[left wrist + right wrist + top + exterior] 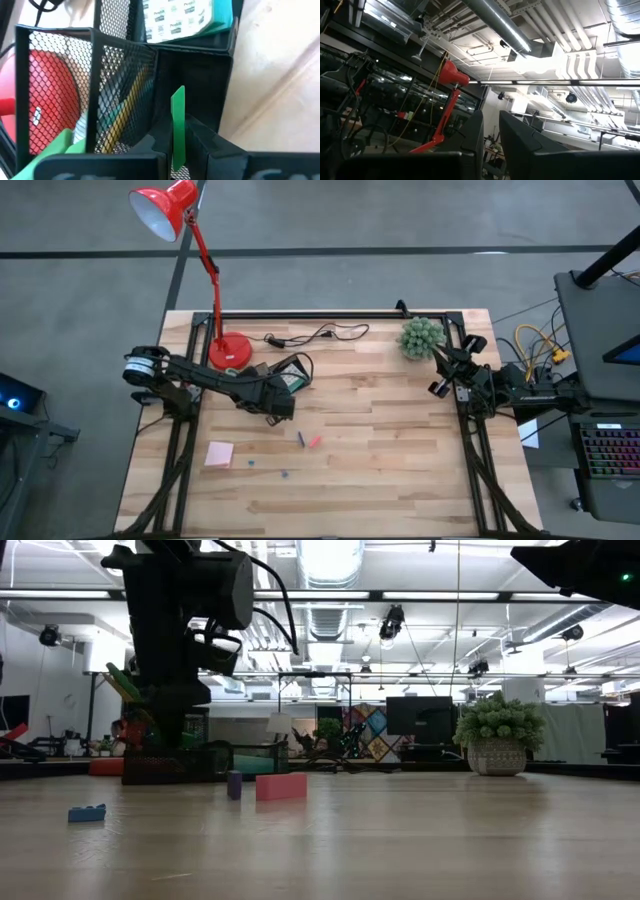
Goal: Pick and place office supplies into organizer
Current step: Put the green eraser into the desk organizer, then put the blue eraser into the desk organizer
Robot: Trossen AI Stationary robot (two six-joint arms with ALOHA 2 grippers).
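1. We find the organizer (290, 377) near the red lamp base (229, 353), at the far left part of the table (400, 450), with the left pincer (178, 131) hanging right over it.
2. In the left wrist view that pincer is closed on a thin green piece (178, 125), held upright above one of the mesh compartments; we judge this item is about to be dropped in but is not yet released.
3. Already inside, as far as we can see: a white green-dotted block (172, 19) in a far compartment and a yellowish pencil-like stick (122, 112) leaning behind the mesh. Other green shapes show there, but we cannot name them.
4. Still out on the table: the pink sticky-note pad (219, 453), a small red piece (314, 442), a dark little piece (300, 438) beside it, and tiny blue bits (250, 462) nearer the front edge.
5. The right pincer (491, 145) waits at the table's right edge beside the green plant ball (420, 337), fingers narrow with a slim gap, holding nothing.
6. We judge the task roughly midway, with several small things left.
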